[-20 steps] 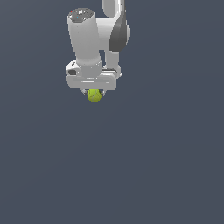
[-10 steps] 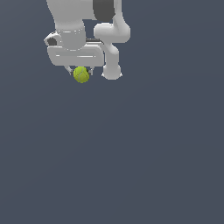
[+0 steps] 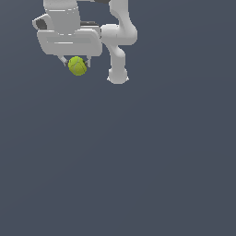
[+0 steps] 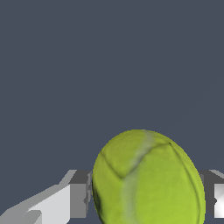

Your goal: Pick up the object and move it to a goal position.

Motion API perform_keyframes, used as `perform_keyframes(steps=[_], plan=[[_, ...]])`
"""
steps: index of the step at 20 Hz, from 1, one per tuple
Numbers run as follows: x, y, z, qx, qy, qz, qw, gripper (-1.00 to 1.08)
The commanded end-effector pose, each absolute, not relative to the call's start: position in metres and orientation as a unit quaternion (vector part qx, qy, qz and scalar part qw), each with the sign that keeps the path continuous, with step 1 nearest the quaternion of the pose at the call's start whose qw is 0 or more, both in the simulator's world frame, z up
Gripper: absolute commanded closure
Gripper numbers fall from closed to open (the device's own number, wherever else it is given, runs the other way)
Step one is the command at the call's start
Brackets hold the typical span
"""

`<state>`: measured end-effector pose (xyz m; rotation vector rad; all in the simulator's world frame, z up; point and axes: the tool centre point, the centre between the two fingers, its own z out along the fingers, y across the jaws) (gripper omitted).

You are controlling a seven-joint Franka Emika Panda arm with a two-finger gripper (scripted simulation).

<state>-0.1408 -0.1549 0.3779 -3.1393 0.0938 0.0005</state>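
Observation:
The yellow-green ball (image 3: 77, 66) with faint lighter seam lines hangs under the white gripper (image 3: 76, 64) near the top of the exterior view, toward that view's left. The gripper is shut on the ball, with a thin finger showing on each side of it. In the wrist view the ball (image 4: 148, 179) fills the space between the two grey fingers (image 4: 78, 192). The ball is held off the dark floor. No goal marker shows in either view.
The white arm's lower links and base (image 3: 118, 73) stand just to the exterior view's right of the gripper. The dark grey floor (image 3: 138, 175) stretches across the rest of both views.
The gripper, still holding the ball, has moved toward the exterior view's left and upward in the picture over the last second. The arm's lower links have come more fully into sight beside it.

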Motion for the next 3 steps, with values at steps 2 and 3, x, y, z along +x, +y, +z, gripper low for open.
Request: perform_keyframes(steps=[2,3], plan=[[-0.1411,-0.1572,0.3825,-1.0,0.029,0.0,0.0,1.08],[-0.1409,-0.1573,0.3825,-1.0,0.029,0.0,0.0,1.08]])
